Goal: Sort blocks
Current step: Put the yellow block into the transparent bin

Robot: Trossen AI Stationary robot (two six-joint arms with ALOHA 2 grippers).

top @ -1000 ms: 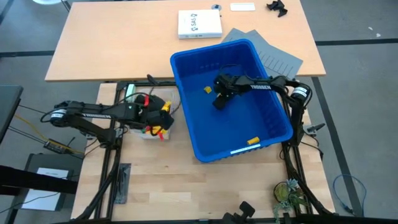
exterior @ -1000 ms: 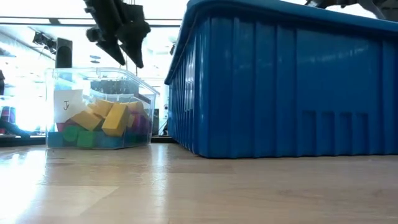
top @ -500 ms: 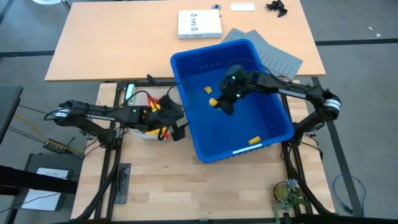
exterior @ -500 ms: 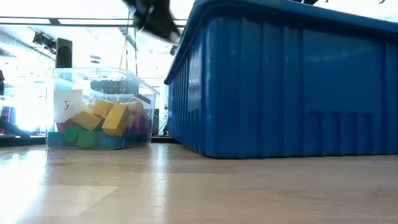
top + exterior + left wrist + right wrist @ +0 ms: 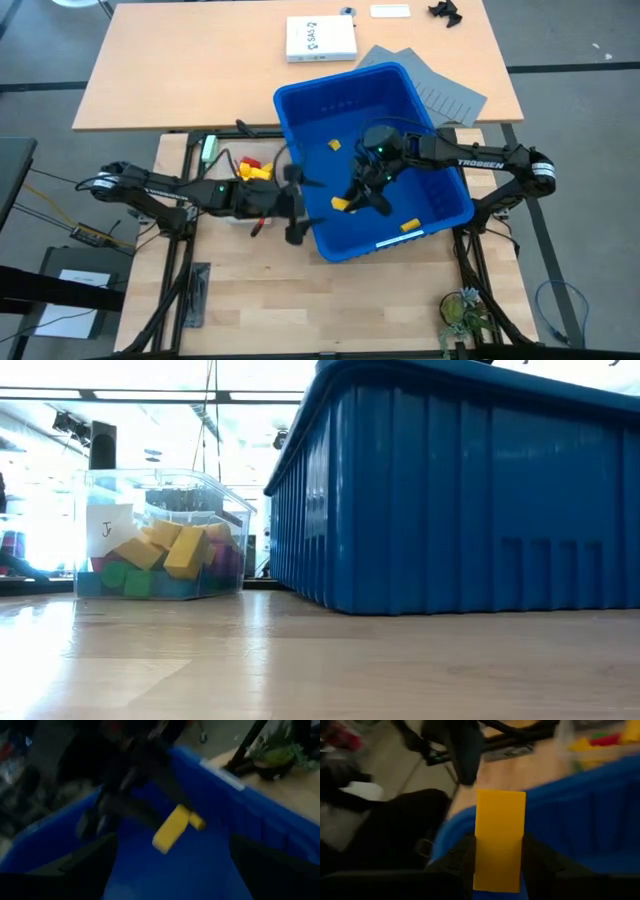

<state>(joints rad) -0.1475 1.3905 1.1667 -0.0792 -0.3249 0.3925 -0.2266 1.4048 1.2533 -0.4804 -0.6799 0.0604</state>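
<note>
The bin (image 5: 330, 110) is the landmark. Over its near-left corner the right claw (image 5: 352, 203) pinches a yellow block (image 5: 341, 206); the left claw (image 5: 295, 205), spread wide, moves in, its fingertips just over that wall. A clean handover probably means holding the block steady until the left claw's fingers close around its free end.

The right arm (image 5: 470, 162) reads "TROSSEN"; the clear tub's label (image 5: 108, 528) shows a handwritten "J".

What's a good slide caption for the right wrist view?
Right gripper holds a yellow block over the blue bin, facing the open left gripper.
</note>
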